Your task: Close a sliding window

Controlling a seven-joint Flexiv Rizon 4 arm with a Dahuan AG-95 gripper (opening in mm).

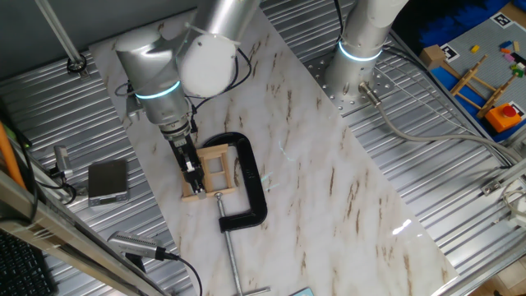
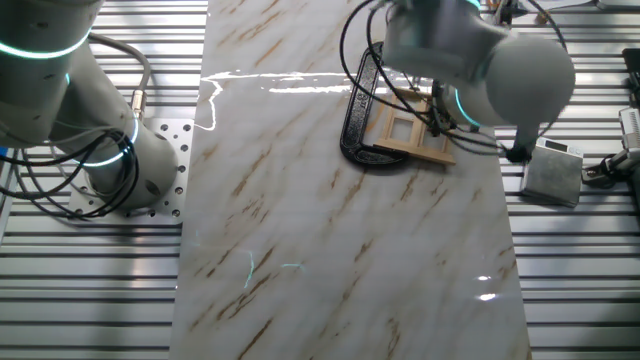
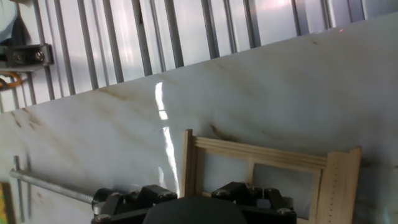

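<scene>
The sliding window [image 1: 215,168] is a small pale wooden frame lying flat on the marble top, inside the jaw of a black C-clamp [image 1: 251,185]. It also shows in the other fixed view [image 2: 405,132] and in the hand view [image 3: 261,163]. My gripper [image 1: 191,170] stands over the window's left side. In the hand view my gripper [image 3: 196,198] has its two dark fingers [image 3: 155,196] apart, one on each side of the frame's end post, with a small gap on both sides. It holds nothing.
The clamp's steel screw [image 1: 230,251] runs toward the front edge and shows in the hand view [image 3: 50,185]. A grey box [image 1: 108,182] sits left of the marble slab [image 1: 329,181] on the ribbed metal table. A second arm's base [image 1: 359,57] stands at the back.
</scene>
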